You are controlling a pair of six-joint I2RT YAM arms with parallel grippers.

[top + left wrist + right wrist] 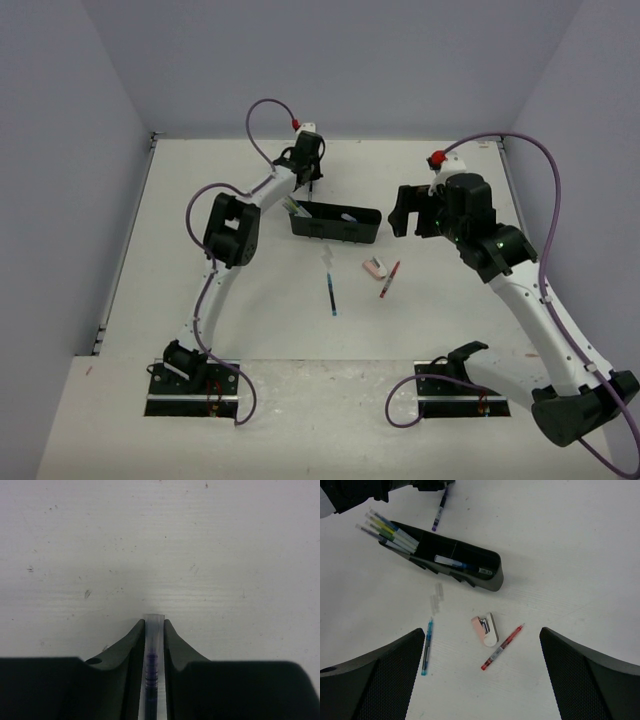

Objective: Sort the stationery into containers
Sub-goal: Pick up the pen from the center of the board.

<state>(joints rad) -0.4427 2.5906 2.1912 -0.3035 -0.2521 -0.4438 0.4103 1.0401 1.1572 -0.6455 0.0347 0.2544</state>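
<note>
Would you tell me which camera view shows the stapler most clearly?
The right wrist view: the stapler lies large and unobstructed beside the red pen. Top external shows it tiny; the left wrist view misses it.

Black tray, red pen, clear purple-inked pen

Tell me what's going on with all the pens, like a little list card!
Left gripper: closed around a purple pen lying on the table beyond the tray
Right gripper: open, holding nothing
Black tray: bunch of pens sticking out one end, single pen lying in another compartment
Loose on table: blue pen, red pen, stapler
</note>
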